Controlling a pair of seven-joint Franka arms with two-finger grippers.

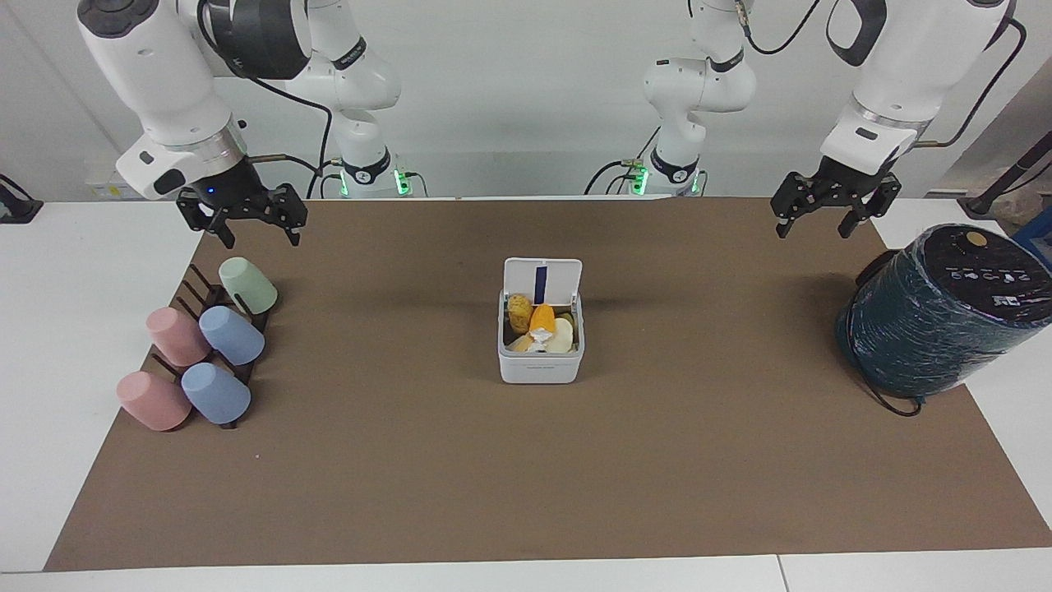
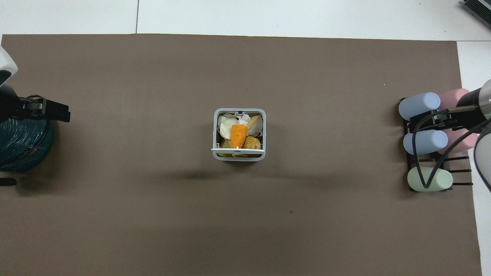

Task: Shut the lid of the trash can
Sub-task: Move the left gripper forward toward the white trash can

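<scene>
The small white square plastic trash can (image 1: 542,352) sits mid-surface, its light, stiff white hinged lid (image 1: 542,277) upright on the robots' edge. Push its top rim. Left hand (image 1: 826,215) and right hand (image 1: 252,228) hang well apart from it, fingers spread.

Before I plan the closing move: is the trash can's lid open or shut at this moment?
Open. The lid stands upright at the trash can's edge nearer the robots, blue strip showing, contents uncovered.
</scene>
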